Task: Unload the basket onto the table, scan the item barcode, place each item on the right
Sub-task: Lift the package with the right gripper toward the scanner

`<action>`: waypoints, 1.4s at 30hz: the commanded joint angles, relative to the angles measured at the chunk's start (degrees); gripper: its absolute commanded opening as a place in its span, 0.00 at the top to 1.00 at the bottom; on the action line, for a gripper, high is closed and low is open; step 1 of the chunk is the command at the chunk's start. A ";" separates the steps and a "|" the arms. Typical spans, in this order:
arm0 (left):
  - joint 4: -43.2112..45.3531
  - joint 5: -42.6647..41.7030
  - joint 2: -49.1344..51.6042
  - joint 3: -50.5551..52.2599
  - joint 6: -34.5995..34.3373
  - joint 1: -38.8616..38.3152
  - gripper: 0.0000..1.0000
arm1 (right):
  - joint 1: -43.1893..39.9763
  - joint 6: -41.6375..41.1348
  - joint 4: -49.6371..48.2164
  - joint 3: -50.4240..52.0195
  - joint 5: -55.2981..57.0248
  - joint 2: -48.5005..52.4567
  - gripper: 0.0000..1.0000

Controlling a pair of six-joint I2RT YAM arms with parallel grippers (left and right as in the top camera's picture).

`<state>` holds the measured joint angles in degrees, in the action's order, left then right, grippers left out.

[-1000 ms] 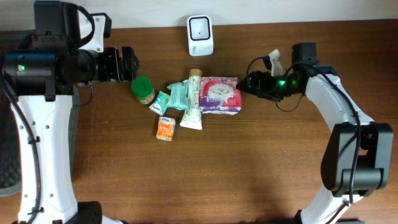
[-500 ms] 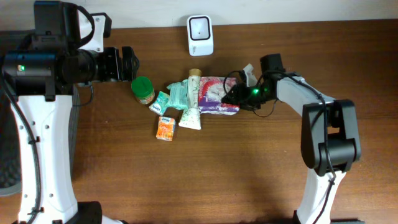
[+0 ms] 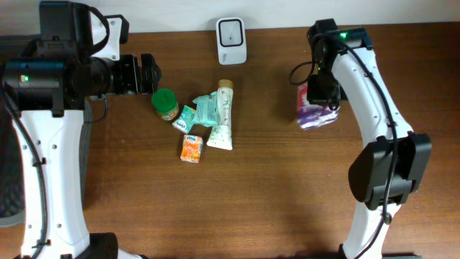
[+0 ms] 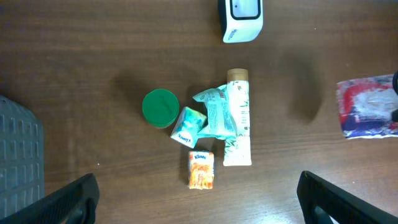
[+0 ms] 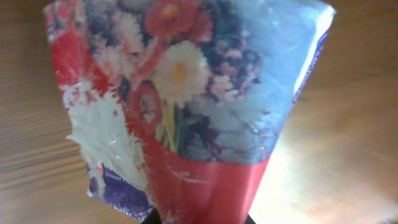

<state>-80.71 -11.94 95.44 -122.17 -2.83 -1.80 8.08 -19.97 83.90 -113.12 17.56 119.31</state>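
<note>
The jaws of the right gripper [image 3: 317,96] were clamped on one end of the floral tissue pack [image 3: 318,117], and the right wrist view showed the pack's printed face filling the frame, with only a dark sliver of the gripper visible at its lower edge. The pack hung from the gripper on the right side of the table, well apart from the scanner [image 3: 231,41] at the far edge and from the remaining items. No barcode was identifiable on the visible face, and it could not be confirmed from overhead whether the pack was clear of the table [image 3: 287,201]. On this evidence, pickup was judged complete. Turning the barcode toward the scanner window and presenting it there remained outstanding. The right arm rose from its base at the near right edge, reached toward the far edge and folded back at the wrist, so that the gripper pointed down and toward the near side. The left gripper [image 3: 149,73] was spread fully and held nothing. It hovered just beside the green-lidded jar [image 3: 164,103], with its arm standing over the left edge. The tube [image 3: 223,115], the teal sachets [image 3: 201,111] and the orange pack [image 3: 190,149] lay clustered near the jar.
</note>
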 commanded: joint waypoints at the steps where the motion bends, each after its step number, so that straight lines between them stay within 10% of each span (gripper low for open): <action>1: 0.09 -0.22 0.15 -0.26 -0.37 0.11 0.01 | 1.27 -4.31 -2.78 7.52 12.87 -0.42 0.96; 6: 0.09 -0.22 0.13 -0.26 -0.37 0.11 0.01 | 5.97 -4.28 -7.76 12.63 11.17 0.11 0.73; 8: 0.09 -0.22 0.15 -0.26 -0.37 0.11 0.01 | 12.33 -4.24 -9.77 12.63 10.14 0.11 0.20; 10: 0.07 -0.22 0.13 -0.26 -0.37 0.11 0.01 | 16.79 -0.79 -12.63 12.61 2.84 0.11 0.00; 17: 0.09 -0.22 0.15 -0.26 -0.37 0.11 0.01 | 21.55 3.19 -10.99 0.48 -13.92 0.04 0.01; 22: 0.09 -0.22 0.15 -0.26 -0.37 0.11 0.01 | 3.02 9.64 -2.47 -10.71 -15.69 0.11 0.01; 31: 0.09 -0.22 0.15 -0.26 -0.37 0.11 0.01 | -17.33 25.53 -23.47 15.69 -58.34 0.13 0.07; 38: 0.07 -0.22 0.13 -0.26 -0.37 0.11 0.01 | -16.70 19.26 -46.34 34.86 -64.37 0.33 0.14; 42: 0.07 -0.22 0.15 -0.26 -0.37 0.11 0.01 | -14.64 17.51 -53.33 37.33 -66.10 4.15 0.35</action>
<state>-80.75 -11.97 95.48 -122.17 -2.83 -1.80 -8.54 -1.08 32.86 -76.36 -46.52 120.33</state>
